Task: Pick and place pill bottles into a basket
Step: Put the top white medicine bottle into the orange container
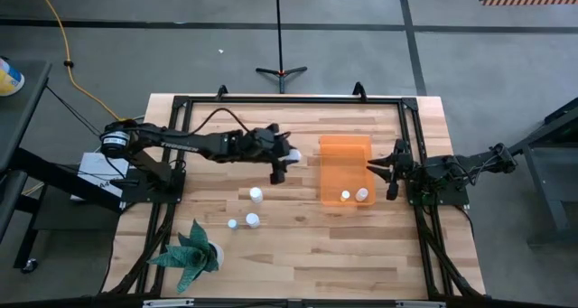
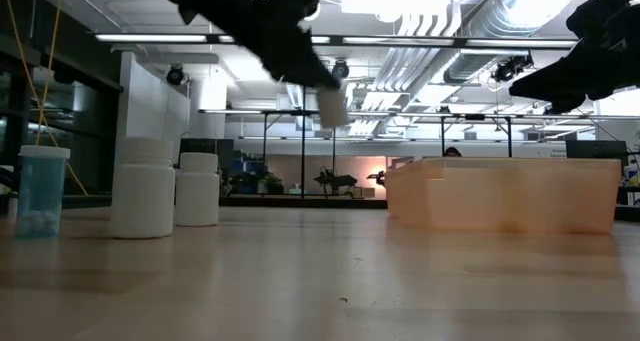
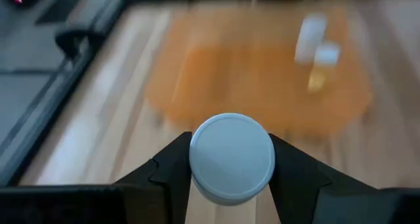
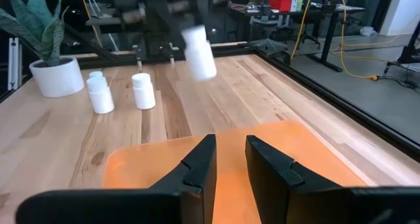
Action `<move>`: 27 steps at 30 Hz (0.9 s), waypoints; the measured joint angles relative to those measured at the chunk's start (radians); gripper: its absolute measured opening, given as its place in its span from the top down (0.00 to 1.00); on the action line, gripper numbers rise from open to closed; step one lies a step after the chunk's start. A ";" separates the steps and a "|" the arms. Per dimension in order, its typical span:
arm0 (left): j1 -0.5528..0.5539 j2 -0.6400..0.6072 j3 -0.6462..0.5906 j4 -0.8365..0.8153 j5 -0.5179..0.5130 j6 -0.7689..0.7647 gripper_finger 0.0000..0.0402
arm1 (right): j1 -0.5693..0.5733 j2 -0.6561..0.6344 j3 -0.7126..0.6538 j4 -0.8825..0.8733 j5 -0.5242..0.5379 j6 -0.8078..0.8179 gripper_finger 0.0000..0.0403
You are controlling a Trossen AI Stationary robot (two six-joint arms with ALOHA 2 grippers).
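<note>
My left gripper (image 1: pixel 282 162) is shut on a small white pill bottle (image 3: pixel 231 158) above the table, just left of the orange basket (image 1: pixel 345 168). The bottle also shows in the low view (image 2: pixel 331 105) and in the right wrist view (image 4: pixel 199 51). Two bottles (image 1: pixel 345 196) (image 1: pixel 362 194) stand in the basket's near end. Three more bottles (image 1: pixel 256 193) (image 1: pixel 252 219) (image 1: pixel 232 223) stand on the table left of the basket. My right gripper (image 4: pixel 230 159) hovers over the basket's right wall, empty, with a narrow gap between its fingers. My left gripper pinches the bottle between its two fingers, which lie on opposite sides of the bottle (image 3: pixel 197 159); one round end of it faces the wrist camera. The fingers come from the table's left, slanting down. The bottle is lifted clear of the table and hangs tilted (image 2: pixel 331 105).
A potted plant (image 1: pixel 190 249) stands near the table's front left. A black frame (image 1: pixel 411 145) runs around the work area, close behind the right gripper. A translucent bluish container (image 2: pixel 40 191) shows at the far left of the low view.
</note>
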 joint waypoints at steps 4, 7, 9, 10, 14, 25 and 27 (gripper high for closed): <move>-0.001 0.024 0.067 0.044 0.057 0.000 0.48 | 0.000 0.000 0.000 -0.002 0.030 0.033 0.82; -0.001 0.077 0.108 0.105 0.119 0.025 0.48 | 0.000 0.000 0.000 -0.026 0.038 0.048 0.82; -0.001 0.124 0.143 0.125 0.152 0.048 0.49 | 0.000 0.001 0.000 -0.039 0.038 0.049 0.82; -0.001 0.151 0.164 0.130 0.157 0.056 0.50 | 0.000 0.001 0.000 -0.047 0.038 0.049 0.82; -0.001 0.258 0.257 0.124 0.169 0.082 0.49 | 0.000 -0.001 0.000 -0.070 0.032 0.052 0.82; 0.014 0.491 0.463 0.051 0.203 0.130 0.50 | 0.000 0.003 0.000 -0.065 0.040 0.053 0.82; 0.017 0.515 0.471 0.045 0.220 0.129 0.50 | 0.000 0.006 0.000 -0.066 0.039 0.053 0.82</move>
